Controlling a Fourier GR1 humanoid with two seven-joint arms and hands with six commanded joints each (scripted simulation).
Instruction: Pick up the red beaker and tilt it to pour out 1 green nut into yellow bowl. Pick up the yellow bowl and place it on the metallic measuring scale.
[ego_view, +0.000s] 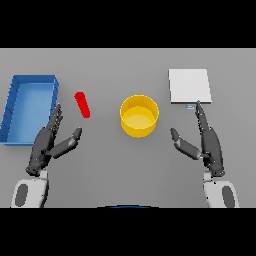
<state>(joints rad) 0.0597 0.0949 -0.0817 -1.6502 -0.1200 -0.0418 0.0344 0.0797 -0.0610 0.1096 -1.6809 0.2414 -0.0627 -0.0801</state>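
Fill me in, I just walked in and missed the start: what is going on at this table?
Nothing is held yet. The left hand and right hand are held open above the grey table. The red beaker sits just ahead of the left hand, untouched. The yellow bowl stands in the middle, and the measuring scale lies beyond the right hand. A blue bin sits at the far left.

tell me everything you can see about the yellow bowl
The yellow bowl is a round, straight-walled container, bright yellow all over, smooth and plastic-looking. It stands upright on the grey table, near the middle, its open top facing up. Nothing shows inside it. The red beaker is to its left, the white scale up to its right. Nothing touches it; both hands are apart from it.
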